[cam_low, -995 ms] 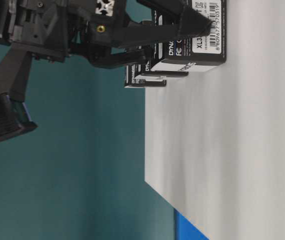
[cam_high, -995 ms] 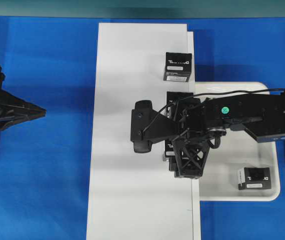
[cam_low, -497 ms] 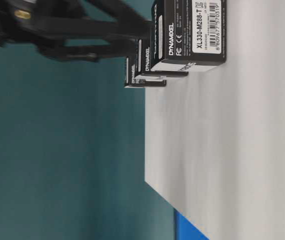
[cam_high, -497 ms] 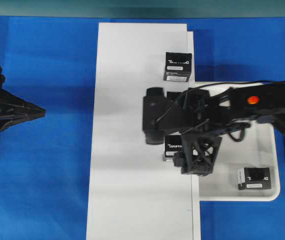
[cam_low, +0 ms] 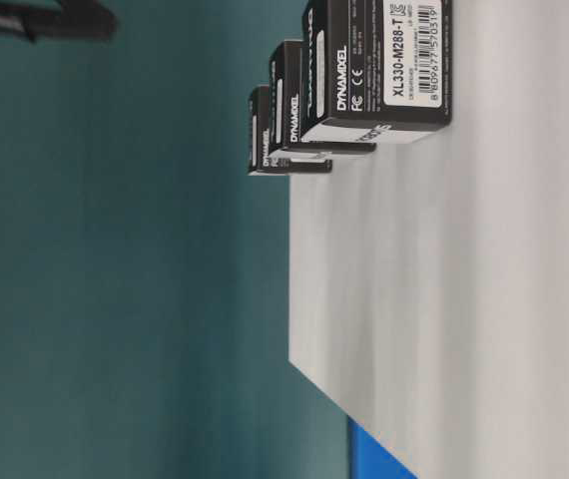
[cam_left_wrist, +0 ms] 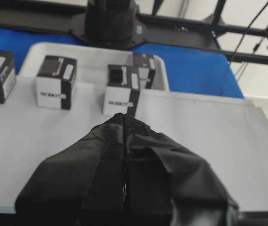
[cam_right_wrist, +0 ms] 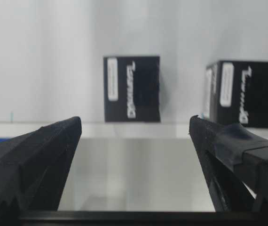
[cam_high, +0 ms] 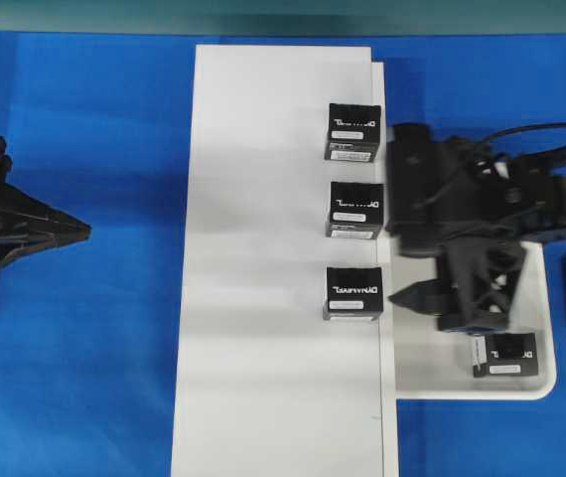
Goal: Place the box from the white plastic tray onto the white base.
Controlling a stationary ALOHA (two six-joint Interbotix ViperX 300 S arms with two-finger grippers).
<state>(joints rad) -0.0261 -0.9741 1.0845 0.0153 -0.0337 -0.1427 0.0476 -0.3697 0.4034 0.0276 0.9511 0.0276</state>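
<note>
Nearest box side print reads DYNAMIXEL, XL330-M288-T, FC/CE marks, barcode. Left wrist view: box sides read ROBOT…, rest cut off.
Three black boxes in row along right edge of white base: top, middle, bottom. Each has white lettering on top, thin label strip below.
White plastic tray holds one more black box, label on end.
Right tool over tray, jaws apart, empty.
Left tool over blue table, jaws together.
</note>
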